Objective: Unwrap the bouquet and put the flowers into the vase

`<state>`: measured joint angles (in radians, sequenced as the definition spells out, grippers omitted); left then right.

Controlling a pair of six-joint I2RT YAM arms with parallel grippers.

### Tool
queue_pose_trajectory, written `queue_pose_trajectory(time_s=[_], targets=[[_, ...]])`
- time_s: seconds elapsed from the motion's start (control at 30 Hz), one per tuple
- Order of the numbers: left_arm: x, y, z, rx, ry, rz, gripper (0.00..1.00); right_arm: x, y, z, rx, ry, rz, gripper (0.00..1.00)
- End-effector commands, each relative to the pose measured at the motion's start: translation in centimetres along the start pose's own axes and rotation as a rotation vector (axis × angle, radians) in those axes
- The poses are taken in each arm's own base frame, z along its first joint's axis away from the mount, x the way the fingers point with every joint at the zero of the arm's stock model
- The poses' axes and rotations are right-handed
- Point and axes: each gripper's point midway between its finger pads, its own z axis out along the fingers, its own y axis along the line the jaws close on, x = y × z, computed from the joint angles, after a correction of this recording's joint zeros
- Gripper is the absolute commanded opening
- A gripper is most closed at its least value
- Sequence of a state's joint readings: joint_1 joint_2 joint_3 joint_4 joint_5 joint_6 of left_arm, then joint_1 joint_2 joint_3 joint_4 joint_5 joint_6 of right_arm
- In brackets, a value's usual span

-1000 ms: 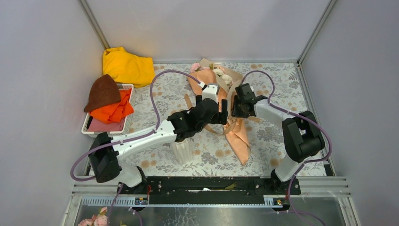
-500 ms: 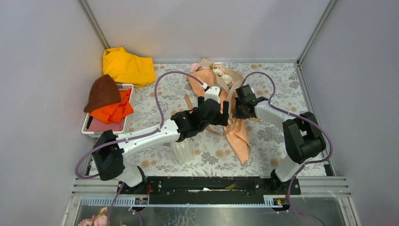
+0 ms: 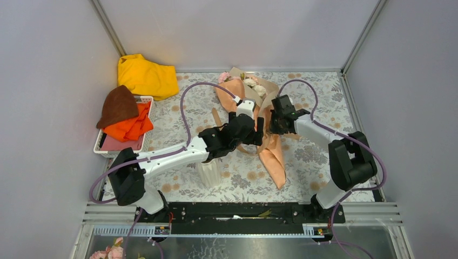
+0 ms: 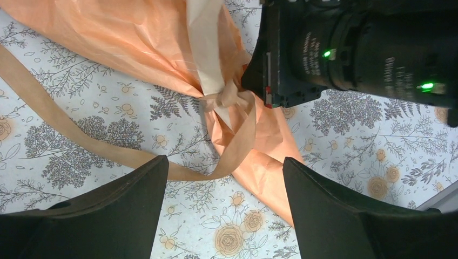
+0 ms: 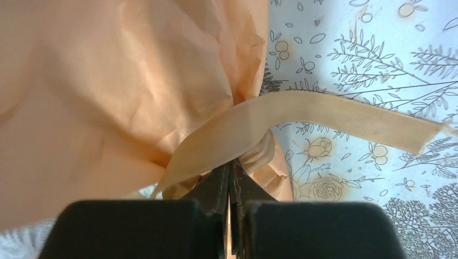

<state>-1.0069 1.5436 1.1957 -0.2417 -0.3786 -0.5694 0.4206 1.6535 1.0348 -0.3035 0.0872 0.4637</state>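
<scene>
From above, the bouquet (image 3: 273,159) lies on the flowered bench (image 3: 318,97), a little right of the middle. Its flowers (image 3: 251,82) point to the far wall and its narrow end points to the arms. It is not yet unwrapped, and the tan and peach paper is around the stems. The white ribbed vase (image 3: 209,174) stands upright near the front edge, partly under the left arm and apart from the bouquet. Both arms reach to the waist of the bouquet. The left fingers (image 3: 256,134) are on its left side and the right fingers (image 3: 274,125) on its right side, close to each other. A yellow cloth (image 3: 146,75) lies in the far left corner, and a white basket (image 3: 141,145) with orange cloth stands by the left wall.

At the left wrist, the left fingers (image 4: 108,216) stand wide apart and hold nothing. Between them, further off, I see the knot (image 4: 227,100) of a tan ribbon (image 4: 81,140) tied around the peach paper. One long end of the ribbon curves over the bench. The black body of the right arm's head touches the knot from the right.

At the right wrist, the right fingers (image 5: 219,189) are pressed fully together. Their tips go under a band of the ribbon (image 5: 335,116), just at the knot (image 5: 259,156). I cannot tell if a piece of ribbon is caught between them. The peach paper of the bouquet (image 5: 108,81) fills the left part.
</scene>
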Motion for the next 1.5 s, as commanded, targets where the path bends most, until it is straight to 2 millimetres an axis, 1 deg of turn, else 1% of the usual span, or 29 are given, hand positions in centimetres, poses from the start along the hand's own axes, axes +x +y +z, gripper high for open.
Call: queue_pose_trajectory(time_s=[0.0,0.13,0.3,0.43,0.57,0.7,0.8,0.87,1.0,1.07,1.17,1.27,1.4,1.47], targets=[[-1.3,-0.9,0.3,0.029,-0.033,-0.018,0.84,-5.0,2.4,-4.9,-0.088,-0.153,-0.017,0.00],[-1.3,-1.0,0.5,0.029,-0.032,-0.018,0.84,-7.1,3.2,-7.2,-0.115,-0.209,-0.030,0.00],[-1.3,-1.0,0.6,0.030,-0.030,-0.016,0.84,-9.2,3.8,-10.1,-0.136,-0.274,-0.040,0.00],[-1.2,-1.1,0.7,0.031,-0.029,-0.010,0.84,-10.3,4.0,-12.1,-0.147,-0.322,-0.041,0.00],[-1.3,-1.2,0.8,0.036,-0.029,-0.002,0.84,-11.5,4.0,-13.6,-0.146,-0.361,-0.044,0.00],[-2.0,-1.6,0.5,0.048,-0.043,0.010,0.84,-12.2,4.9,-14.4,-0.179,-0.370,-0.036,0.00],[-2.7,-2.1,0.2,0.073,-0.058,0.024,0.85,-12.3,5.8,-14.5,-0.219,-0.359,-0.033,0.00],[-3.0,-2.6,0.2,0.100,-0.063,0.043,0.86,-12.3,6.0,-14.6,-0.231,-0.357,-0.033,0.00],[-3.2,-3.5,0.8,0.127,-0.055,0.097,0.88,-12.3,6.2,-14.6,-0.238,-0.350,-0.036,0.00],[-3.3,-3.5,1.1,0.117,-0.057,0.105,0.88,-12.4,6.5,-14.8,-0.252,-0.352,-0.038,0.00],[-3.3,-2.7,1.7,0.081,-0.061,0.092,0.89,-12.6,6.6,-15.4,-0.261,-0.358,-0.039,0.00],[-3.4,-2.4,2.4,0.074,-0.065,0.087,0.90,-12.7,6.9,-16.4,-0.285,-0.369,-0.045,0.00],[-4.1,-1.8,3.9,0.043,-0.066,0.096,0.90,-12.9,7.0,-17.2,-0.294,-0.385,-0.045,0.00],[-4.3,-1.4,4.9,0.020,-0.057,0.095,0.88,-12.9,7.0,-17.5,-0.295,-0.387,-0.044,0.00]])
